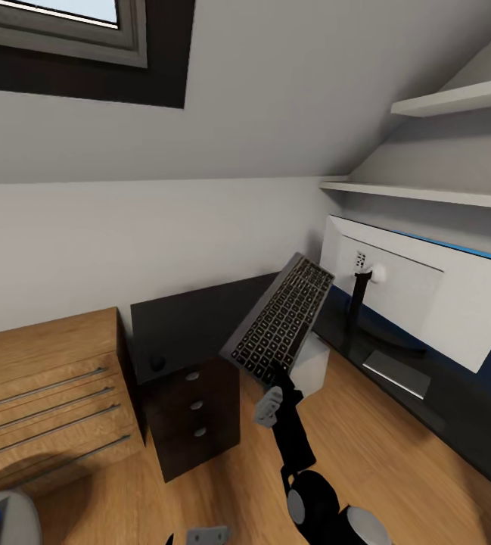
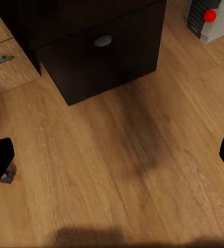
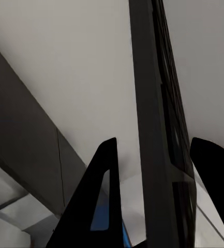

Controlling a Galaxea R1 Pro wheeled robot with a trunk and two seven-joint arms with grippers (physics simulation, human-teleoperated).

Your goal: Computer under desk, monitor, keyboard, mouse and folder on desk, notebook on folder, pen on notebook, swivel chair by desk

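The black surface runs along the wall, with a small dark round thing, perhaps the mouse, on it. The computer stands on the wood floor beneath.

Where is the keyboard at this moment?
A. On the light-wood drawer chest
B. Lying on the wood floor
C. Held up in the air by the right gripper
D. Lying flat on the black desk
C: the keyboard is tilted in the air, clamped at its lower end by the right gripper, above the floor and off the desk.
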